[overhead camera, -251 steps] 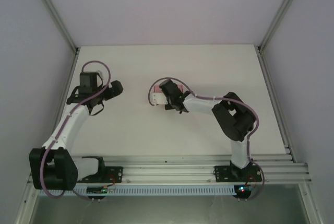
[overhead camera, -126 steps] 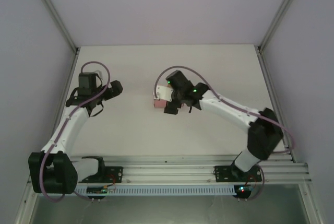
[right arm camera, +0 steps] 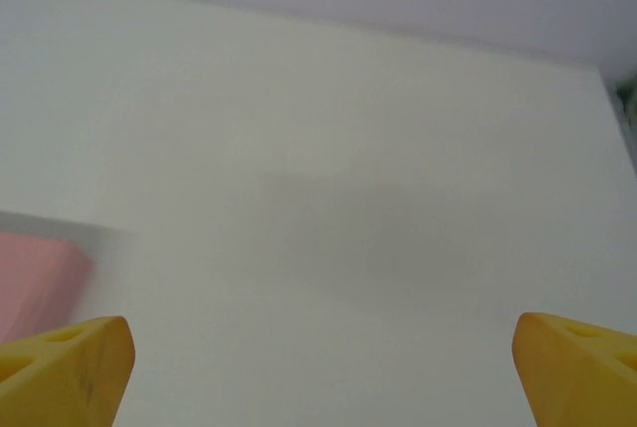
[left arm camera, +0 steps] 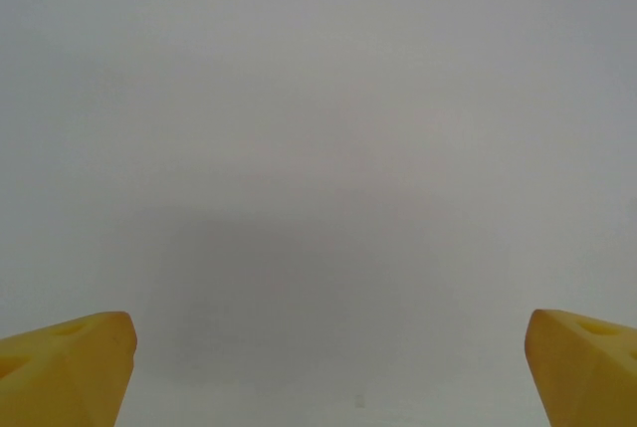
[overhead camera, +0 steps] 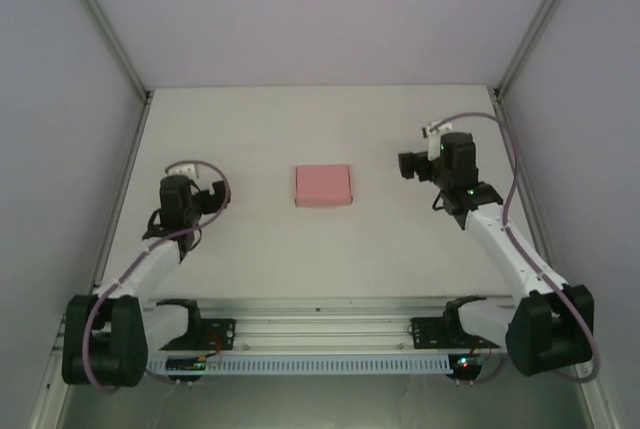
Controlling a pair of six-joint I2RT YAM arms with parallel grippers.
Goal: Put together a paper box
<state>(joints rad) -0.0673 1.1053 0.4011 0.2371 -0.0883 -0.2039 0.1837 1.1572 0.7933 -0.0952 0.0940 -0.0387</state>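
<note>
The paper box (overhead camera: 323, 186) is lying at the centre of the desk (overhead camera: 260, 249), the left gripper (overhead camera: 214, 195) and right gripper (overhead camera: 409, 164) hovering wide open, empty.

You've got the paper box (overhead camera: 323, 186) lying flat on the table (overhead camera: 300, 259), about mid-table, between the two arms. The left gripper (overhead camera: 213, 196) is left of the box, well apart from it, a bit nearer the arm bases. The right gripper (overhead camera: 408, 163) is right of the box, well apart, a bit farther back. Both arm bases sit on the rail (overhead camera: 320, 334) at the near edge, with the box behind it.
</note>
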